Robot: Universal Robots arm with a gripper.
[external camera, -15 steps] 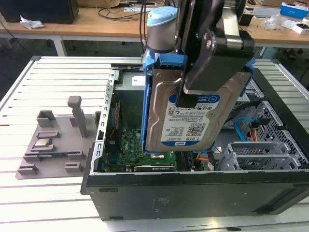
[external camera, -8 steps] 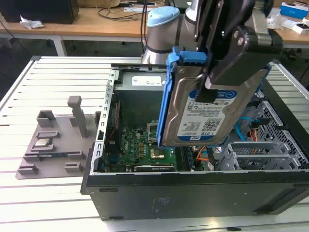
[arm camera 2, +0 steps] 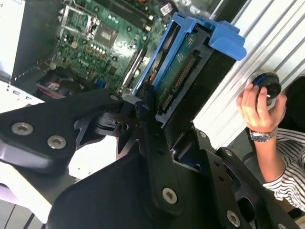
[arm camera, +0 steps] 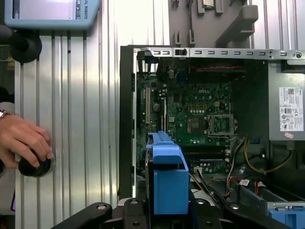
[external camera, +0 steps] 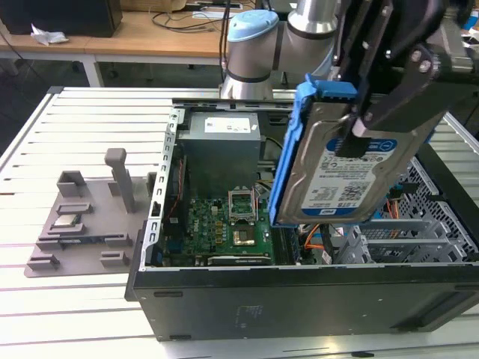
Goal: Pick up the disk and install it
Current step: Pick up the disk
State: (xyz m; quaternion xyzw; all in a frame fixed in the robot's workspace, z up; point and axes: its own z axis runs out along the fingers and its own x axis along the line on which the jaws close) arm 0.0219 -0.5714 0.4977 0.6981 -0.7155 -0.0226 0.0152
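The disk (external camera: 340, 176) is a silver hard drive with a white-and-blue label in a blue plastic bracket. It hangs tilted on edge in the air above the right half of the open computer case (external camera: 299, 299). My gripper (external camera: 363, 123) is shut on its upper part, with black fingers (external camera: 397, 93) clamping both faces. In the second wrist view the disk's connector edge and blue bracket (arm camera 2: 190, 62) stick out past the black fingers (arm camera 2: 143, 114). In the first wrist view the blue bracket (arm camera: 167, 179) sits over the motherboard (arm camera: 190, 119).
Inside the case lie the green motherboard (external camera: 221, 224), a grey power supply (external camera: 221, 138) and a metal drive cage (external camera: 419, 232). A grey fixture (external camera: 82, 224) with a small chip stands at the exterior view's left. A person's hand (arm camera: 24, 140) rests on a black knob near a pendant (arm camera: 47, 12).
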